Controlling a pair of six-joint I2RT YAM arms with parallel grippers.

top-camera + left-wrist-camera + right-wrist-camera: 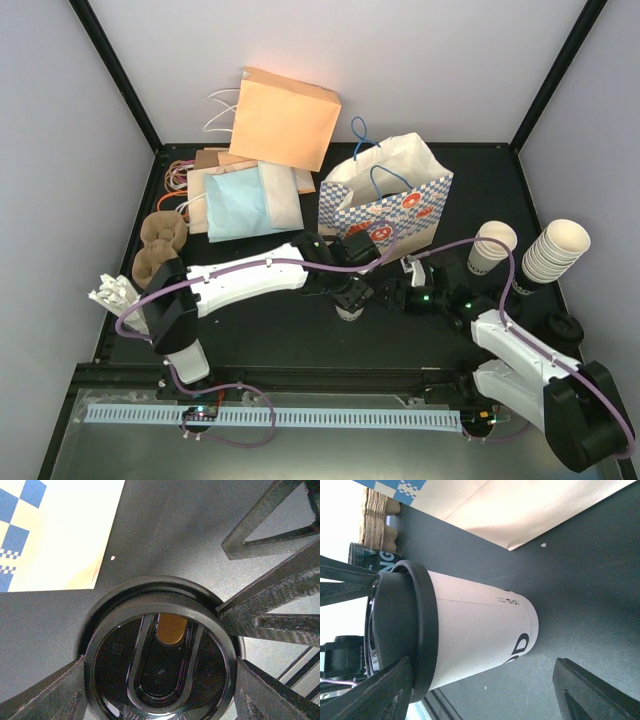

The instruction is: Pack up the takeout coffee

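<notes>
Where the two arms meet near the middle of the black table [260, 325], the takeout coffee [480, 635] stands upright. It is a white paper cup with dark lettering on its side, capped by a black lid [115, 665] with a sip hole. The left gripper [160, 660] comes down over it from above. Its jaws are clenched on the lid, one finger [45, 695] against each side of the rim. The right gripper [482, 661] reaches in from the right with its jaws spread wide and grasping nothing. One of its fingers [280, 605] lies at the lid's rim, though whether it actually touches is hard to say from these angles. The other finger [590, 690] stands well apart from the cup's base.

Just beyond the cup, on the far side, stands the blue-checked paper bag [400, 205], upright with its mouth open and blue handles showing. To the right of it are two nested stacks of paper cups [555, 250], leaning near the right wall. On the far left lies a heap of flat paper bags [240, 195] in brown, cream and pale blue. An orange bag [285, 120] is propped against the back wall beyond them. Brown pulp cup carriers [160, 245] sit near the left edge, beside the left arm's elbow.
</notes>
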